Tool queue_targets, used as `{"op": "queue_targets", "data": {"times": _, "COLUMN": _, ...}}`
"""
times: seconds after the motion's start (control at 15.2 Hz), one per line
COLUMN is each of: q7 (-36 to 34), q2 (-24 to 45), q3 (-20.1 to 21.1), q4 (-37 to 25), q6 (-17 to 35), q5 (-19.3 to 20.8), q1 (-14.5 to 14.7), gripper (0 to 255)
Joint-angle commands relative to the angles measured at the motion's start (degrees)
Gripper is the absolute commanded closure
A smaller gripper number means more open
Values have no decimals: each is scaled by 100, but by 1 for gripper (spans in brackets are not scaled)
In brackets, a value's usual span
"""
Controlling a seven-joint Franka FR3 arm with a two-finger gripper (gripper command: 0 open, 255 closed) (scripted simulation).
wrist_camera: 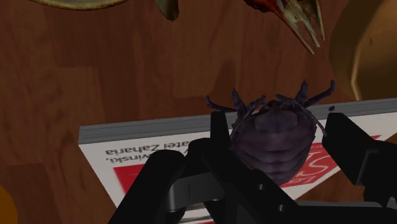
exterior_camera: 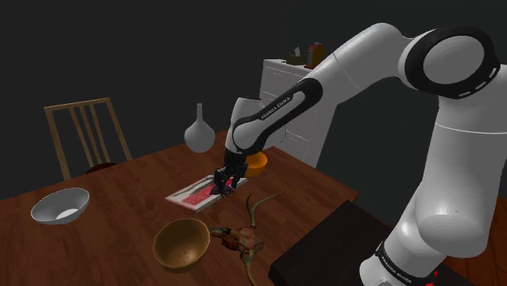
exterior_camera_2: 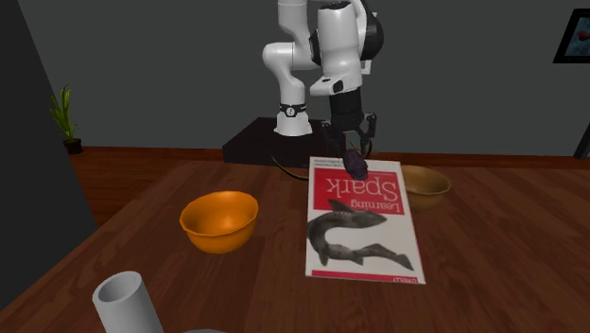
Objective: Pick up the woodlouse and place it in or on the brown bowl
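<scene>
The woodlouse (wrist_camera: 277,137) is a dark purple bug with spread legs, at the end of a red and white book (wrist_camera: 146,149) nearest the arm's stand. My black gripper (wrist_camera: 277,127) reaches down over it, and both fingers stand open at its sides, not yet shut on it. From across the table, the woodlouse (exterior_camera_2: 356,164) sits under the gripper (exterior_camera_2: 356,151), right at the book (exterior_camera_2: 364,227) surface. The brown bowl (exterior_camera: 181,244) stands near the table's front edge, at the shoulder view's lower left of the gripper (exterior_camera: 227,183). The same brown bowl (exterior_camera_2: 425,184) lies just beside the book.
An animal skull with antlers (exterior_camera: 244,238) lies beside the brown bowl. An orange bowl (exterior_camera_2: 219,220), a white bowl (exterior_camera: 61,207), a pale vase (exterior_camera: 199,130) and a grey cylinder (exterior_camera_2: 128,303) stand on the wooden table. A chair (exterior_camera: 85,134) stands behind.
</scene>
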State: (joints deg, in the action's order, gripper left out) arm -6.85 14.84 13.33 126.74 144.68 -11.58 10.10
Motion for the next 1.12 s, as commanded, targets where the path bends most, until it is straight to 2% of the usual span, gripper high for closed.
{"op": "queue_targets", "data": {"times": 0.0, "q7": -19, "q2": -125, "q3": 11, "q4": -10, "q6": -122, "q5": -6, "q1": 1, "gripper": 255}}
{"op": "queue_targets", "data": {"times": 0.33, "q7": -53, "q2": -379, "q3": 15, "q4": -71, "q6": -432, "q5": -17, "q1": -15, "gripper": 255}}
{"op": "queue_targets", "data": {"times": 1.06, "q7": -1802, "q2": -289, "q3": 490, "q4": -297, "q6": -325, "q5": 365, "q1": 994, "gripper": 255}}
